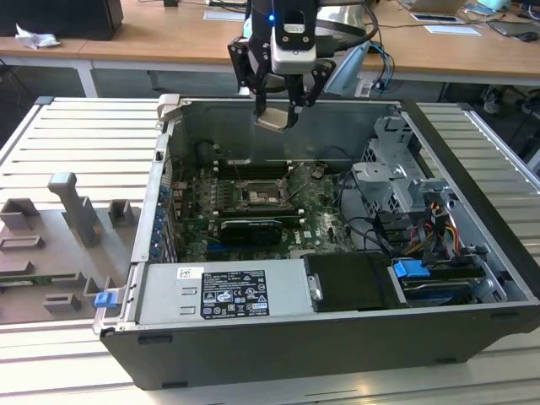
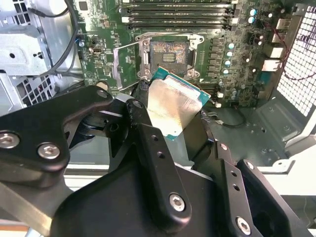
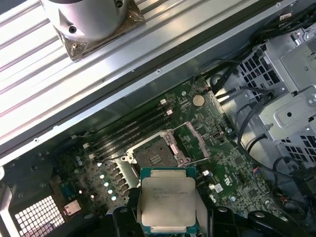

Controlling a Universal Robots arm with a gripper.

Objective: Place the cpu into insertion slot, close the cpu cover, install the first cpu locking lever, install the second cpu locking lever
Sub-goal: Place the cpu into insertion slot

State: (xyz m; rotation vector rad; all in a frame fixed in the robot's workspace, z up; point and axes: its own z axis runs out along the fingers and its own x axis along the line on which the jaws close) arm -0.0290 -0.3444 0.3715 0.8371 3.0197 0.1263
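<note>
Gripper [image 1: 277, 112], upper centre of exterior view, fingers closed on the cpu [image 1: 274, 121] by its edges, likely sparing its contacts. It hangs well above the bare insertion slot [image 1: 257, 196], frame centre.

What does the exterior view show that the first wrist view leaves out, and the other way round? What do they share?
Exterior view: the whole black computer case and its grey labelled power supply box. First wrist view: a round silvery coin battery on the green board. Both: the pale silver square cpu held in the gripper above the board, and the small square insertion slot, its dark centre bare.
</note>
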